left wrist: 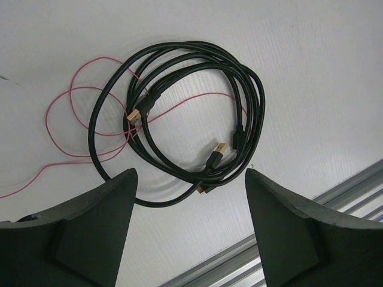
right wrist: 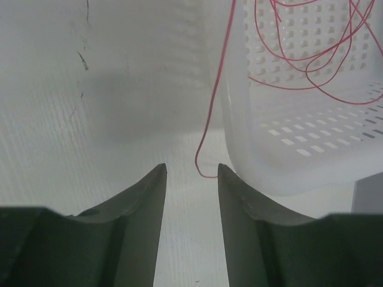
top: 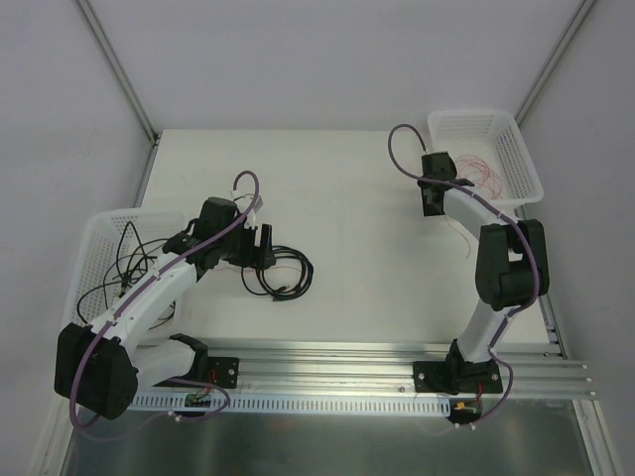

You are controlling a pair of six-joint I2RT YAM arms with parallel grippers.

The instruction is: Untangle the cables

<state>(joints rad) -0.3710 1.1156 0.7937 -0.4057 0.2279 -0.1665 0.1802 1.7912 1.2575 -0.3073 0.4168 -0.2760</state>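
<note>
On the counter (top: pixel 337 188), ahead of the left arm, the black cable coil (left wrist: pixel 254 101) lies in several overlapping turns. Its gold-tipped plugs (left wrist: pixel 220 147) sit inside the loop. A red wire (left wrist: pixel 47 122) is threaded through the coil's left side and trails off across the surface.

The left gripper (left wrist: pixel 190 176) hangs directly above this coil. Its jaws are set wide and hold nothing.

More black cables rest in the left basket (top: pixel 94 233) at the counter's left edge.

At the far right, the right gripper (right wrist: pixel 191 170) points at the near wall of the right basket (right wrist: pixel 263 149). A second red wire (right wrist: pixel 210 107) lies in loose loops inside that basket. One strand drapes over the rim, and its lowest bend hangs just ahead of the fingertips. These jaws stand partly apart with a clear gap, and nothing is caught between them.

Judgement on the step: sorting is under way. The right arm appears to be dealing with the hanging strand of red wire at the basket. The left arm is placed to start on the coil.

Next move:
- The hanging strand is very fine, so the right jaws must be centred on it before they shut.
- On the left, the red wire needs drawing out of the black turns without dragging the whole coil. A low pinch on a single strand would do this.
</note>
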